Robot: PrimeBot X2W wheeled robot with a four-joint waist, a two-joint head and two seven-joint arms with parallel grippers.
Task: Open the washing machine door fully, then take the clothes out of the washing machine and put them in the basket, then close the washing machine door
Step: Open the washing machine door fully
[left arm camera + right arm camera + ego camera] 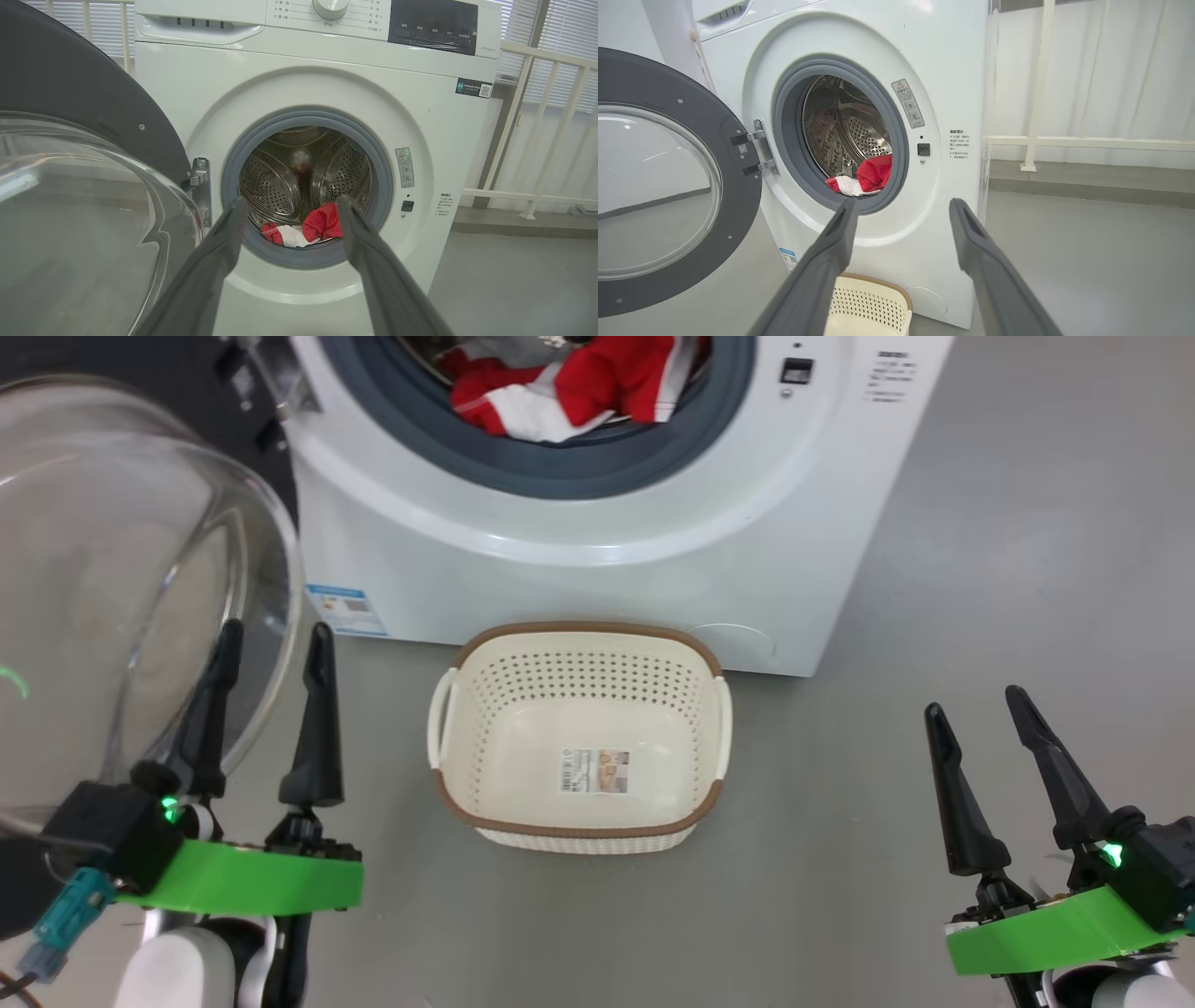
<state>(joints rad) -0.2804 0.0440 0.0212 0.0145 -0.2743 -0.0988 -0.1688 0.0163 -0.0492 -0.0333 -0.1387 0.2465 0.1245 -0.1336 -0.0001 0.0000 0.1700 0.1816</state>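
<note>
- Head view: the washing machine [653,569] stands with the washing machine door [121,588] swung open to its left. The clothes [579,387] (red with white panels) lie in its mouth, over the grey rubber ring [597,476].
- The basket [579,628] sits on the floor [840,896] just before the machine, with a label sticker [595,771] on its bare bottom.
- The left end effector [276,635] hangs beside the door glass with its fingers spread. The right end effector [975,705] hangs well right of the basket, also spread.
- Left wrist view: the spread fingers frame the steel drum [271,182]. The clothes lie low at its front, and the door glass bulges at the left.
- Right wrist view: the fingers stand apart. The door hangs open on its hinge, the clothes rest at the drum's lower lip, and the basket's rim shows at the machine's foot.
</note>
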